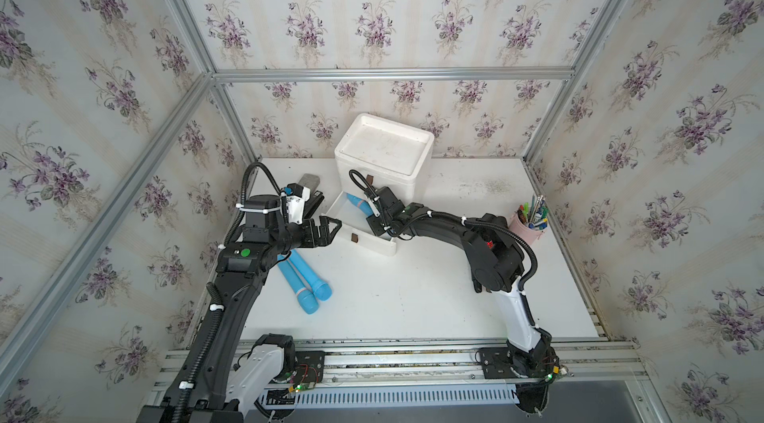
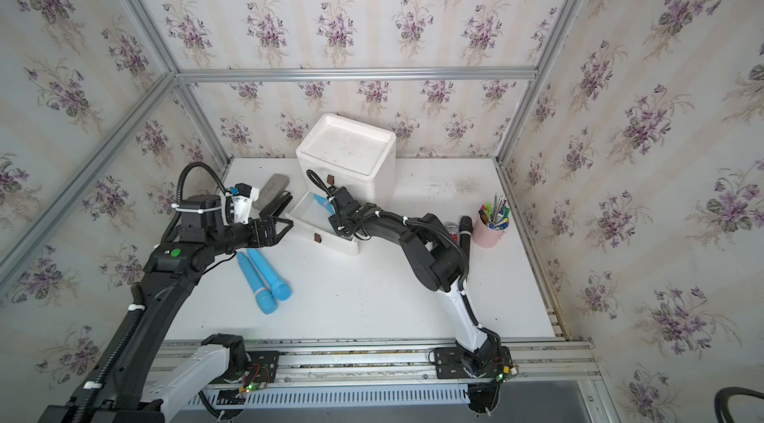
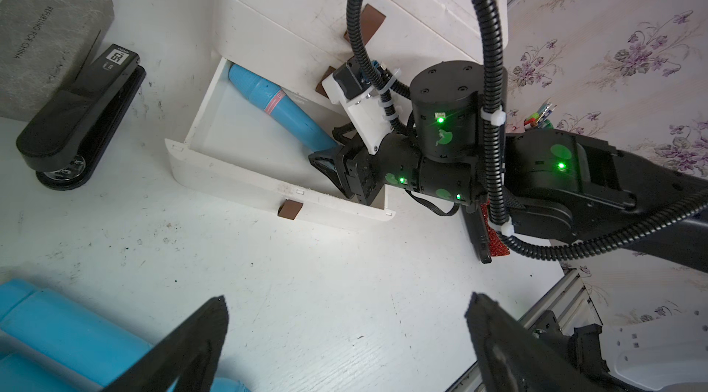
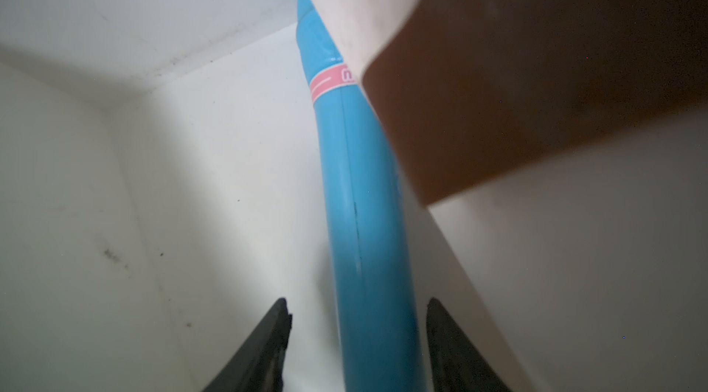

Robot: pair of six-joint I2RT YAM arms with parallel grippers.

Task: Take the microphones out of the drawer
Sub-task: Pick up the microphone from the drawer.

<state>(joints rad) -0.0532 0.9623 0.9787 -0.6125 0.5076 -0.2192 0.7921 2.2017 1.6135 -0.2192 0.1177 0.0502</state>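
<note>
The white drawer (image 1: pixel 364 241) (image 3: pixel 230 175) stands pulled out at the foot of the cabinet. In it lies a blue microphone (image 1: pixel 356 202) (image 2: pixel 321 202) (image 3: pixel 276 102) with a pink band. My right gripper (image 3: pixel 325 158) (image 4: pixel 356 300) is down inside the drawer, open. Its two fingers straddle the microphone's handle (image 4: pixel 360 198), and a gap shows on each side. My left gripper (image 1: pixel 333 226) (image 2: pixel 285 222) (image 3: pixel 346 300) is wide open and holds nothing, just left of the drawer's front corner.
Two more blue microphones (image 1: pixel 304 280) (image 2: pixel 264 280) lie on the table under my left arm. A black stapler (image 3: pixel 76 122) and a grey case (image 3: pixel 42 26) sit left of the white cabinet (image 1: pixel 384 144). A pink pen cup (image 1: pixel 527 226) and a black microphone (image 2: pixel 465 235) are at the right.
</note>
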